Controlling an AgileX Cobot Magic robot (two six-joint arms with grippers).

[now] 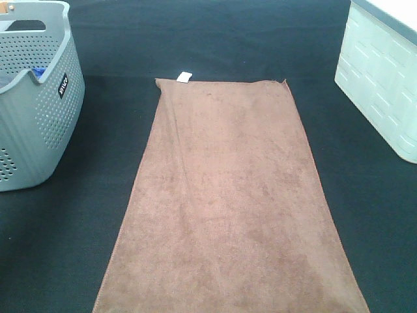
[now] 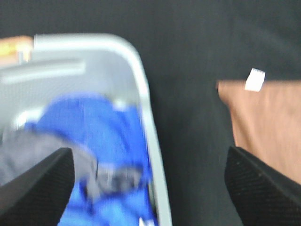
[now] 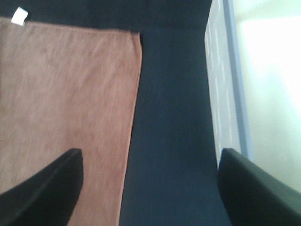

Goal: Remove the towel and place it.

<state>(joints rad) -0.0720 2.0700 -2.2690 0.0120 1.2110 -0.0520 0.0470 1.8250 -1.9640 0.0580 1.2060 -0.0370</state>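
Towel (image 1: 228, 208) spread flat at 6 o'clock on table (image 1: 365, 195). Both hands (image 2: 150, 188) (image 3: 148, 188) apart, empty. Best pinching far corners together, lifting evenly.

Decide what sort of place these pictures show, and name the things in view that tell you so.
Probably a staged laundry-sorting workspace rather than a real home. A brown towel lies spread flat on a dark tabletop, with a grey perforated basket holding blue clothing on one side and a white bin on the other.
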